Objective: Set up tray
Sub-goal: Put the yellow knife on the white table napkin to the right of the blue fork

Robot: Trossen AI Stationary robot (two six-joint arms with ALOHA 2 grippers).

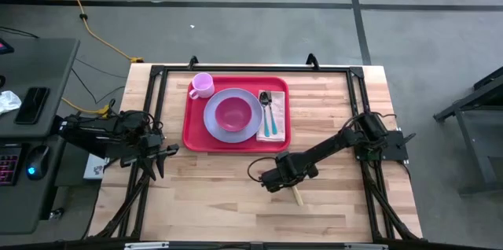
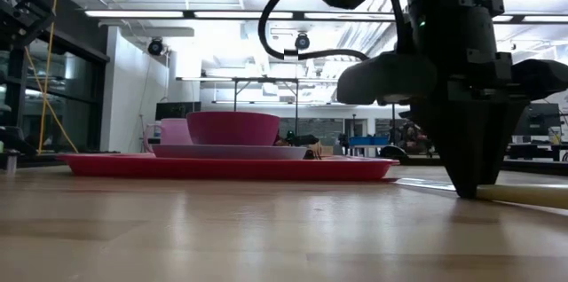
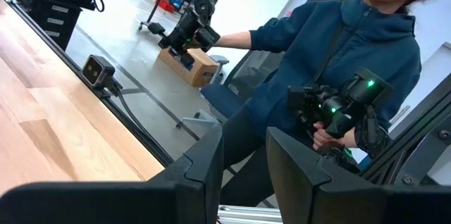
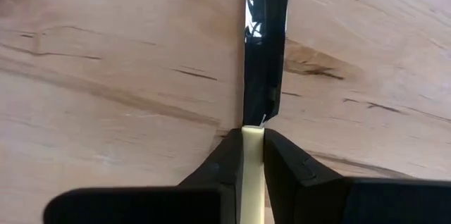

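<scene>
The right gripper [image 1: 292, 189] is down on the bare wood in the lower middle of the high view, its fingers narrowed around the cream handle of a knife [image 4: 264, 62]; in the right wrist view the handle sits squeezed between the two pads with the dark blade running straight on up the frame beyond them. The grip looks thin to me: the handle is slim and lies flat on the table [image 1: 236, 211], so if the pads have caught only its edge it could twist or slide out on the lift, or the fingertips could scrape the wood. The tray [image 1: 195, 138] lies in the upper middle of the high view, close to that gripper, its long axis running left to right across the frame and its short sides facing the two arms. It already carries the lavender plate [image 1: 212, 120] with the pink bowl [image 1: 233, 113] on it, a pink cup [image 1: 202, 85] at its upper left corner, and a napkin [image 1: 262, 130] with two teal-handled utensils [image 1: 269, 118] on the right. That right side is crowded, so a knife brought in carelessly could knock the utensils or land on the rim. The left gripper [image 1: 161, 156] waits at the left edge of the table, fingers a narrow way apart and holding nothing.
</scene>
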